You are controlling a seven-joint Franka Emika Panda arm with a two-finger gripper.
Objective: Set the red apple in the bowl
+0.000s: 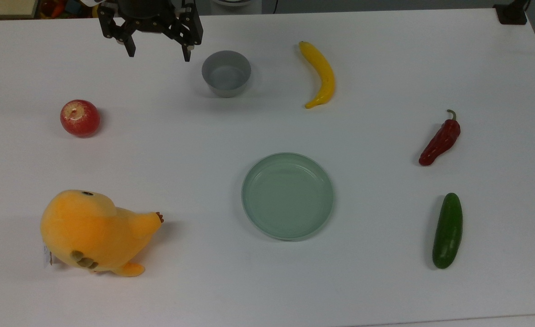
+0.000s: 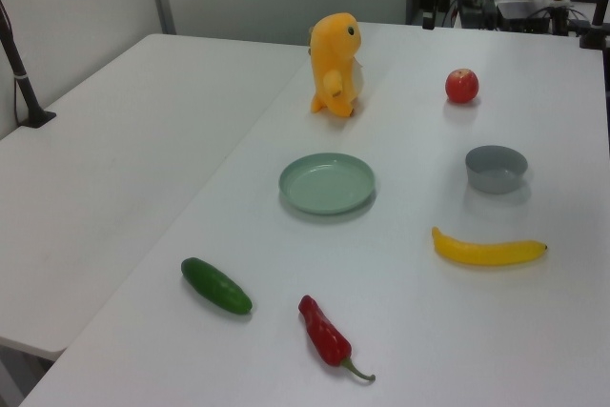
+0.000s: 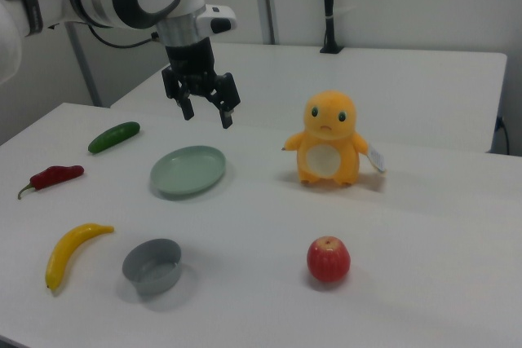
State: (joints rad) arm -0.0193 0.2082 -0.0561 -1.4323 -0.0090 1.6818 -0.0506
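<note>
Fruit and vegetables are spread well apart on the white table (image 1: 267,281), so each can be reached by itself; the red apple (image 1: 80,118) is seen resting alone on the bare surface, stem dimple up, at the top view's left; the bowl (image 1: 226,73) is seen upright and empty, ready to receive it; the gripper (image 1: 157,52) is held raised with its fingers spread and nothing between them; the apple lies well apart from it, lower and further to the top view's left, while the bowl stands near the gripper on the top view's right.
</note>
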